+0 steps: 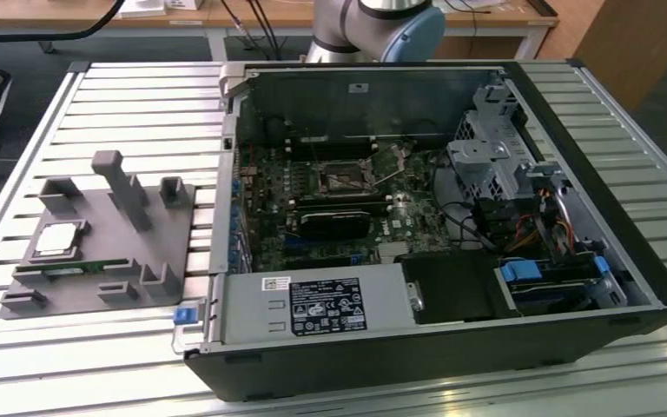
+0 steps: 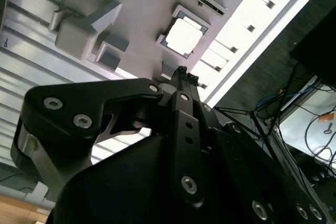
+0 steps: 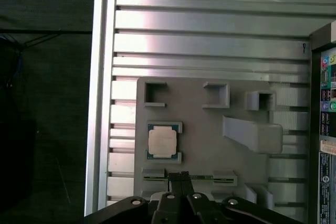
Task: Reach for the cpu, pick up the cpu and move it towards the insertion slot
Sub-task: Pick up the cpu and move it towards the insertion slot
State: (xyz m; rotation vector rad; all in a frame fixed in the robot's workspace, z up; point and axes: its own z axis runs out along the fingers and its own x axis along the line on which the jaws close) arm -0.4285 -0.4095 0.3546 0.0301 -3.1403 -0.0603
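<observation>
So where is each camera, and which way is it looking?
Exterior view: off the arm, up high, looking down on the open computer case, the insertion slot inside it, and the grey tray holding the cpu; the arm shows beyond the case.
First wrist view: on the arm, looking straight down on the tray and cpu; the gripper shows, jaws together.
Second wrist view: on the arm, looking slantwise along the gripper toward the cpu.
Shared: both wrist views show the gripper above the tray, near the cpu.

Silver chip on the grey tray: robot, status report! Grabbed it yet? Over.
Black gripper shut, empty, above the grey plastic tray. Flat silver square cpu seated in its tray pocket, untouched. Nothing between gripper and cpu.
</observation>
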